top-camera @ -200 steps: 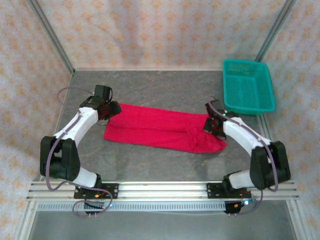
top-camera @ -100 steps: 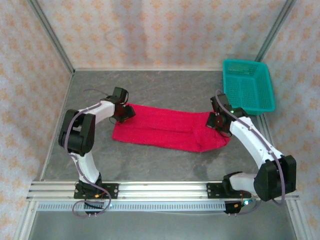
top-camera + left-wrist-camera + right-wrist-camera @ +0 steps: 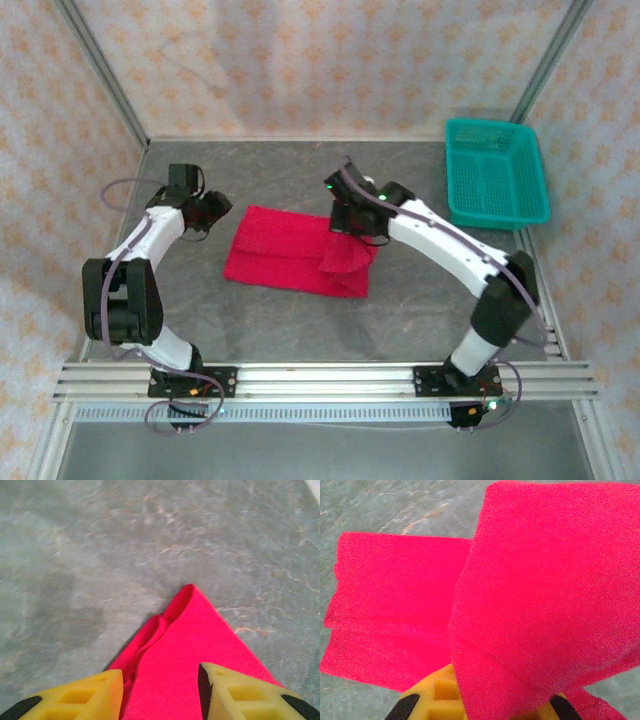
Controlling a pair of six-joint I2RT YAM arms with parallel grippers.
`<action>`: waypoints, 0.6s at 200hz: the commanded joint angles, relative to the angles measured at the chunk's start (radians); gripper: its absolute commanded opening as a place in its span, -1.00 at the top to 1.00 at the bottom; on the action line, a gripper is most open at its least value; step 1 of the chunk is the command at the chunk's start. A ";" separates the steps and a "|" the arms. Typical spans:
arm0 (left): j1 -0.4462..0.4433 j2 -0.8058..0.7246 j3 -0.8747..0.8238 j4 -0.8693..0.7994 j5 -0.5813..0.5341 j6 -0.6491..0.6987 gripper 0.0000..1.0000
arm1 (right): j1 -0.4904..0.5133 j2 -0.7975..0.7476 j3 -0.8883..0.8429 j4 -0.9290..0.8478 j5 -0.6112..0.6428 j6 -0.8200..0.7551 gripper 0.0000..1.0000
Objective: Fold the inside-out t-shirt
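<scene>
Two arms mid-fold: right jaws clench one end of the red t-shirt (image 3: 280, 265) above its middle; left jaws hang released by the far corner. Next, likely: lower it flat.

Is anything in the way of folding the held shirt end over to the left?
Nothing lies on the flat t-shirt. The left end effector hovers open at its far left corner; the right end effector grips the lifted end.

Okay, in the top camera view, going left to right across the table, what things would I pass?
left gripper → red t-shirt → teal basket
</scene>
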 commanded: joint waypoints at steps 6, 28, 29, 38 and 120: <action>0.041 -0.007 -0.058 -0.012 0.059 -0.037 0.10 | 0.055 0.136 0.176 -0.008 0.035 0.014 1.00; 0.058 -0.015 -0.062 -0.019 0.072 -0.027 0.10 | 0.081 0.270 0.301 -0.017 0.006 0.008 1.00; 0.059 -0.016 -0.063 -0.020 0.072 -0.027 0.10 | 0.082 0.276 0.307 -0.018 0.003 0.007 1.00; 0.066 -0.022 -0.068 -0.020 0.073 -0.025 0.10 | 0.092 0.332 0.355 -0.016 -0.020 0.004 1.00; 0.093 -0.107 -0.126 -0.022 0.032 -0.015 0.10 | 0.183 0.775 1.086 -0.246 -0.210 -0.067 -0.27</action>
